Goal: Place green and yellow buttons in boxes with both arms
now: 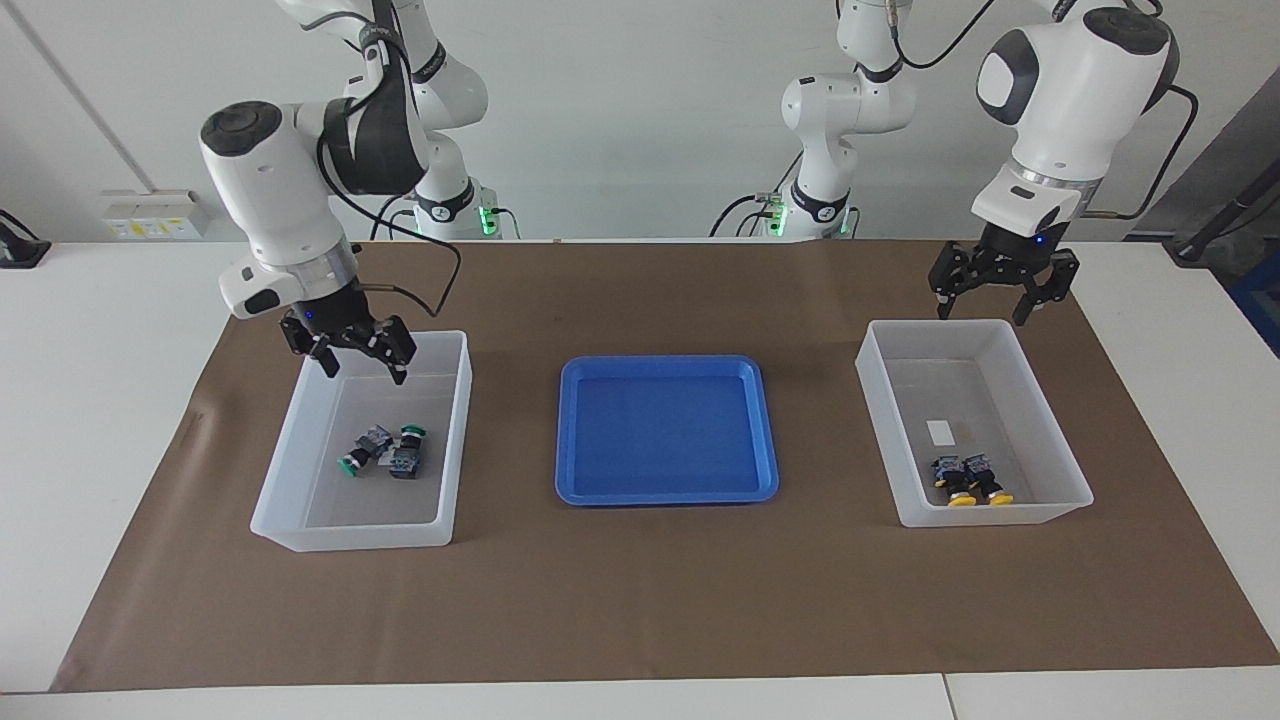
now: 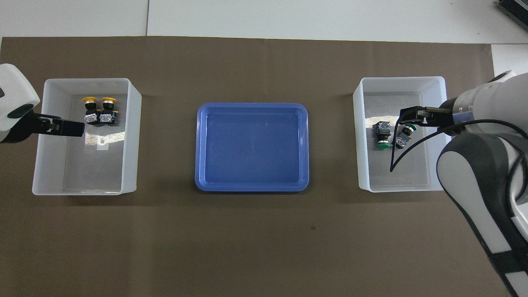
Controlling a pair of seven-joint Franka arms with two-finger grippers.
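Two green buttons [image 1: 362, 452] [image 1: 407, 450] lie on their sides in the translucent box [image 1: 455, 440] at the right arm's end of the table; they also show in the overhead view [image 2: 382, 134] [image 2: 404, 136]. My right gripper [image 1: 360, 362] hangs open and empty well above the middle of this box. Two yellow buttons [image 1: 950, 482] [image 1: 987, 482] lie side by side in the other box [image 1: 1050, 420], also seen from overhead [image 2: 90, 108] [image 2: 108, 108]. My left gripper [image 1: 983, 300] is open and empty, raised high over that box.
A shallow blue tray [image 1: 565, 430] with nothing in it lies on the brown mat midway between the two boxes. Each box has a small white label on its floor. White tabletop borders the mat on all sides but the one nearest the robots.
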